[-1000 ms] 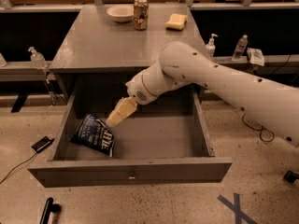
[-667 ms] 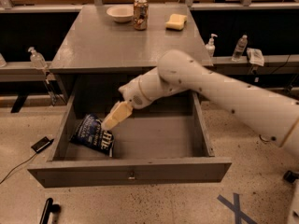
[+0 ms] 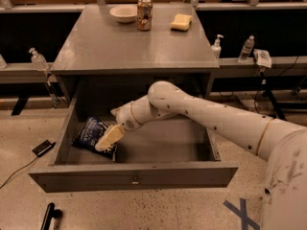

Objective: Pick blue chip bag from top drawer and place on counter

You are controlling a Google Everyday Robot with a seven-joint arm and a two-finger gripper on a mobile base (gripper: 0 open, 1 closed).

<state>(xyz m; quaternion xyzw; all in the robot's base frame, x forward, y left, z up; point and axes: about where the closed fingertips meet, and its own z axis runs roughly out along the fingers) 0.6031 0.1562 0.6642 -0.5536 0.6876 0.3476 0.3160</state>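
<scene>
Diagonally, blue chip bag lies under claw.

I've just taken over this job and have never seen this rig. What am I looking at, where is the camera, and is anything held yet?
There is one view, looking down from the front; where the camera sits isn't known. The white jointed arm coming from the right is the robot's only one. Its tool, the pale yellowish end, is down in the open drawer, over the bag at the drawer's left. Whether it grips the bag can't be told. On the counter, at the back, stand a bowl, a can and a sponge.
</scene>
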